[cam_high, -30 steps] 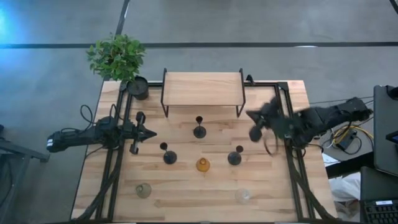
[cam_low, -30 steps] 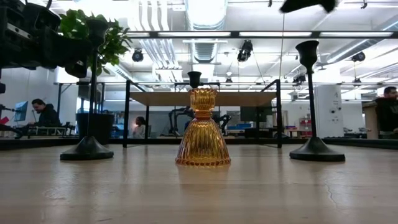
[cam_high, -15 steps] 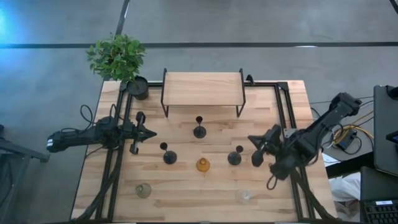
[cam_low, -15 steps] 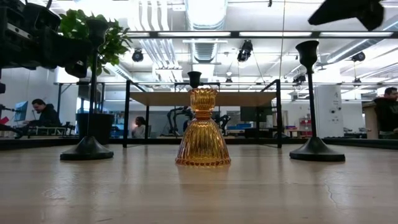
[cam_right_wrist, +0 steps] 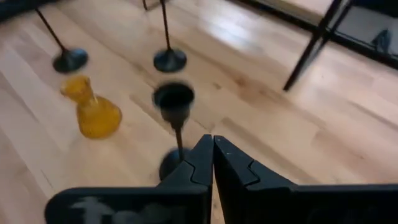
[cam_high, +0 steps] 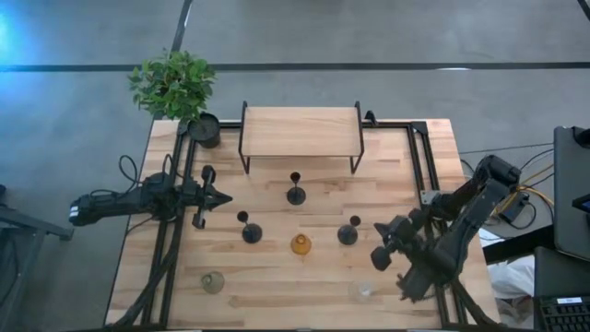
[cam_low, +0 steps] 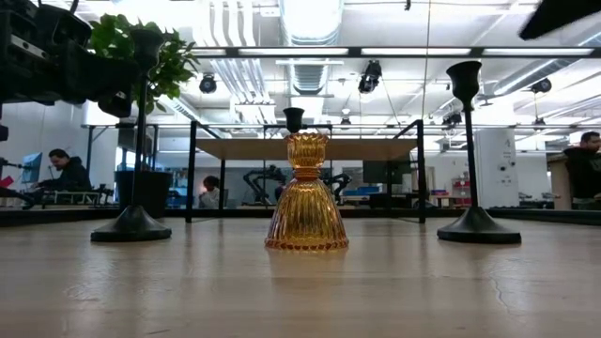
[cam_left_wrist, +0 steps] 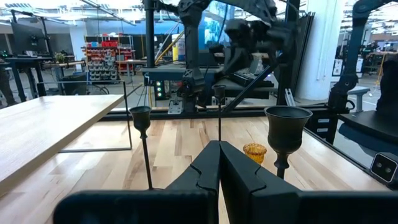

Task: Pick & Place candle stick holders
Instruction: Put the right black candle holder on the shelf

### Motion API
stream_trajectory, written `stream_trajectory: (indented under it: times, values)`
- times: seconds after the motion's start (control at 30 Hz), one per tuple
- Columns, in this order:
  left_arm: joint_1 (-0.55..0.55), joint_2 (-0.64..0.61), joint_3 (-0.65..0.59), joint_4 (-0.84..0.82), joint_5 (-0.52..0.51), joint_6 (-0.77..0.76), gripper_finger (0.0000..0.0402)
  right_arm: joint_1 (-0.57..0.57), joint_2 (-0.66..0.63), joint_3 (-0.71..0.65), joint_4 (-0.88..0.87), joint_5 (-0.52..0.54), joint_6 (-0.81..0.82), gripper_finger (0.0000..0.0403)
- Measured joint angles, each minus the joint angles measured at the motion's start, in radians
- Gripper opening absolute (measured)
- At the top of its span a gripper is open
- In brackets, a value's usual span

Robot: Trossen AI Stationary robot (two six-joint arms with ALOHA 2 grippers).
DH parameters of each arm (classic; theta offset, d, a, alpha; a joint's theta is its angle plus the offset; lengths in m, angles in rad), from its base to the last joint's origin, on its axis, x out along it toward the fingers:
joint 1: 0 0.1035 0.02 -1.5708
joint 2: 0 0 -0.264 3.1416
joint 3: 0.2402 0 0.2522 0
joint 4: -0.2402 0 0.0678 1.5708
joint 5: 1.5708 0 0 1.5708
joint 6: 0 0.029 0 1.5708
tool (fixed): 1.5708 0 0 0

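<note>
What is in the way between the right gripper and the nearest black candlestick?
Nothing visible. The right gripper, fingers shut, is just beside the rightmost candle stick holder, with only bare table between them. The amber vase stands on the candlestick's far side.

Bright overhead ceiling lights, soft shadows, right wrist view motion-blurred

Blurred in the right wrist view: nearest candle stick holder [cam_right_wrist: 175,106], its base partly hidden behind the right gripper [cam_right_wrist: 212,147]. Cut off by the low view's top edge: right arm [cam_low: 563,14], only a dark sliver showing. Partly hidden behind the amber vase [cam_low: 306,195]: rear candle stick holder [cam_low: 294,118].
</note>
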Motion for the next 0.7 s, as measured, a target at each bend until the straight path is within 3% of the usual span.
stream_trajectory:
  times: [0.1,0.37,0.7]
  values:
    - [0.0,0.0,0.0,0.0,0.0,0.0,0.0014,0.017,0.06,-0.011,0.008,-0.041,0.106,0.0008]
    - [0.0,0.0,0.0,0.0,0.0,0.0,0.0014,0.012,0.143,-0.047,0.118,-0.068,0.118,0.0008]
    - [0.0,0.0,0.0,0.0,0.0,0.0,0.0014,-0.061,0.081,-0.197,0.397,-0.099,0.065,0.0023]
